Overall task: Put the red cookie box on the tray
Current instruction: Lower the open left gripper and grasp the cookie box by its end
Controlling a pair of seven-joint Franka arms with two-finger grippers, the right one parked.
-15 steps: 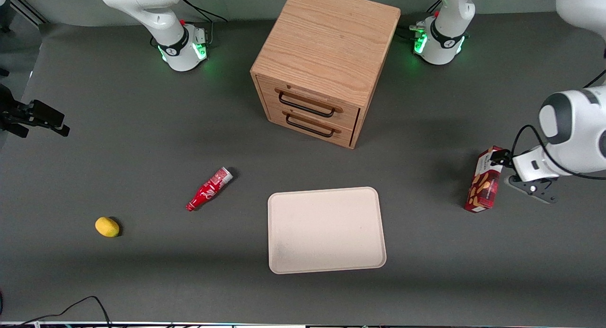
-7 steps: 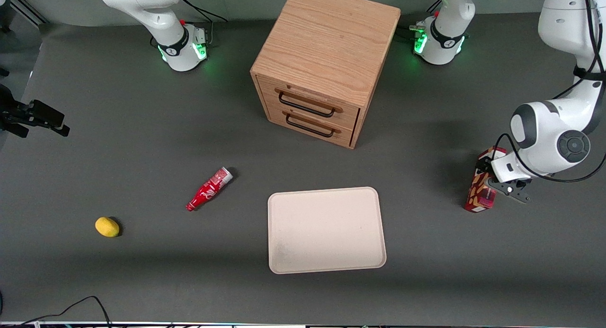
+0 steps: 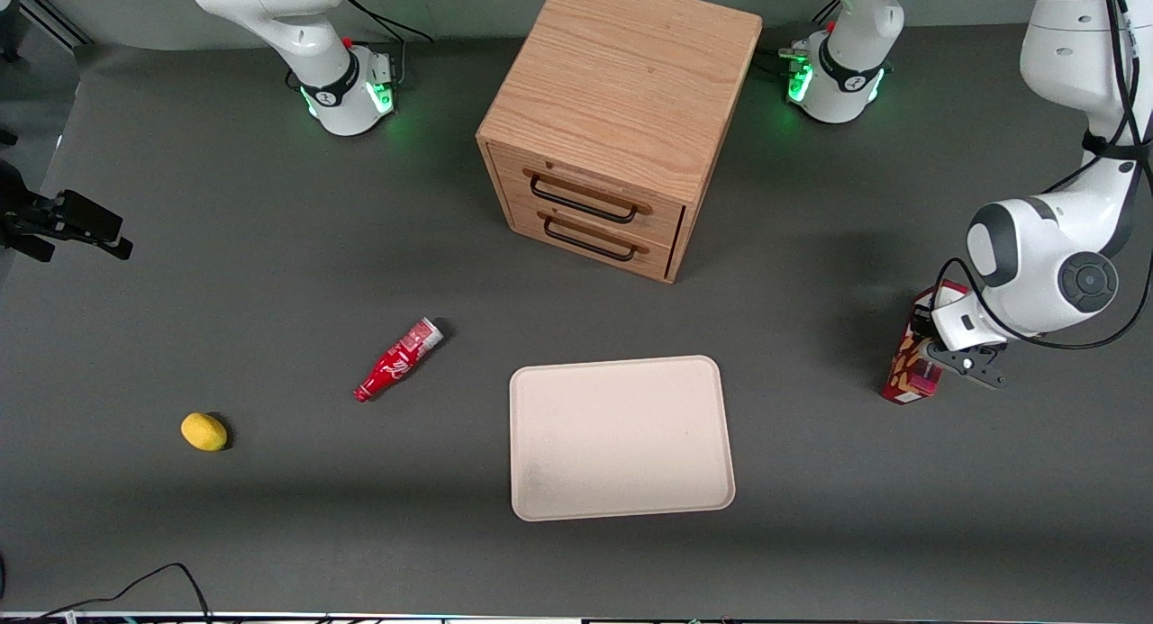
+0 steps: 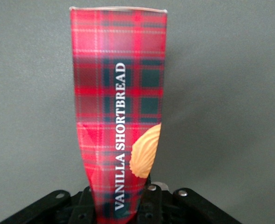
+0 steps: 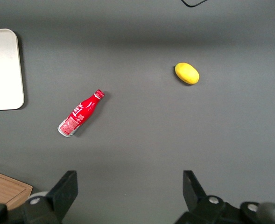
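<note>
The red cookie box, dark red plaid with tan cookies printed on it, lies on the grey table toward the working arm's end, well apart from the tray. My left gripper is down over the box's end that is farther from the front camera. In the left wrist view the box runs out from between the gripper's black fingers, which press on both its sides, and the cardboard is pinched in there. The cream tray lies flat and bare near the table's middle, nearer the front camera than the cabinet.
A wooden two-drawer cabinet stands at the table's back, drawers shut. A red soda bottle lies beside the tray toward the parked arm's end. A yellow lemon lies farther that way. A black cable lies at the front edge.
My left arm has swung in over the red cookie box, and the gripper has come down onto its end. The fingers now press on the box. The box stays on the table.
</note>
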